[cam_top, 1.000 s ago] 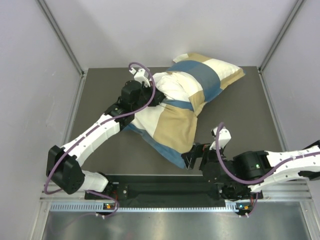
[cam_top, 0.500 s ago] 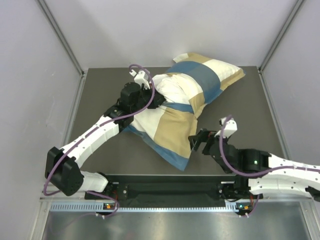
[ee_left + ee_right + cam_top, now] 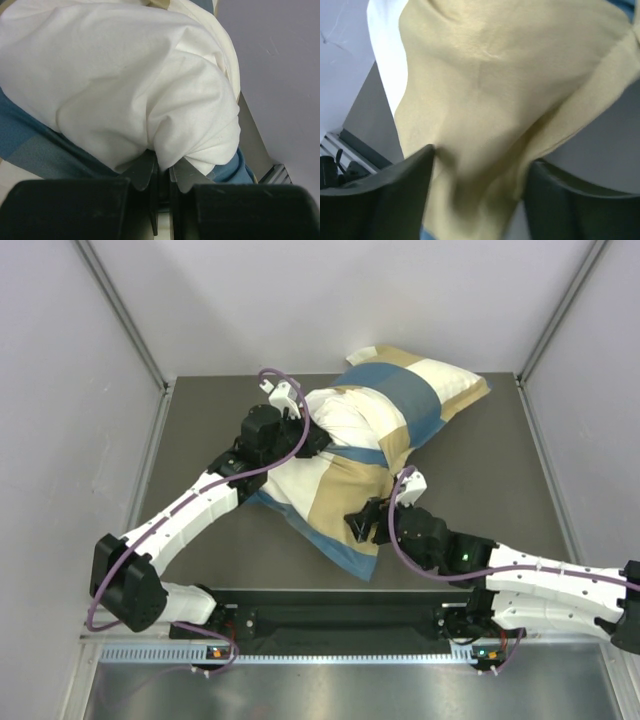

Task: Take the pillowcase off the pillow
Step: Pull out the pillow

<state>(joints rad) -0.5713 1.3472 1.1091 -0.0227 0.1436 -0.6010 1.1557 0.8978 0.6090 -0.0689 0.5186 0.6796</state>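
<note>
The checked pillowcase (image 3: pixel 345 495) lies in the middle of the dark table, reaching to the far right. The white pillow (image 3: pixel 345 415) bulges out of its left opening. My left gripper (image 3: pixel 318 438) is shut on a fold of the pillow (image 3: pixel 125 75), pinched between its fingertips, as the left wrist view (image 3: pixel 162 167) shows; the blue edge of the pillowcase (image 3: pixel 35 150) lies beside it. My right gripper (image 3: pixel 365 523) is open over the near tan check. In the right wrist view (image 3: pixel 480 170) its jaws stand wide apart with tan pillowcase fabric (image 3: pixel 495 90) between them.
The dark table (image 3: pixel 200 430) is framed by grey walls and a metal post at each back corner (image 3: pixel 165 380). The black rail with the arm bases (image 3: pixel 330 620) runs along the near edge.
My right arm has swung left and forward from the near right, bringing its open gripper onto the pillowcase's near tan part. The left arm keeps its hold and has not moved.
</note>
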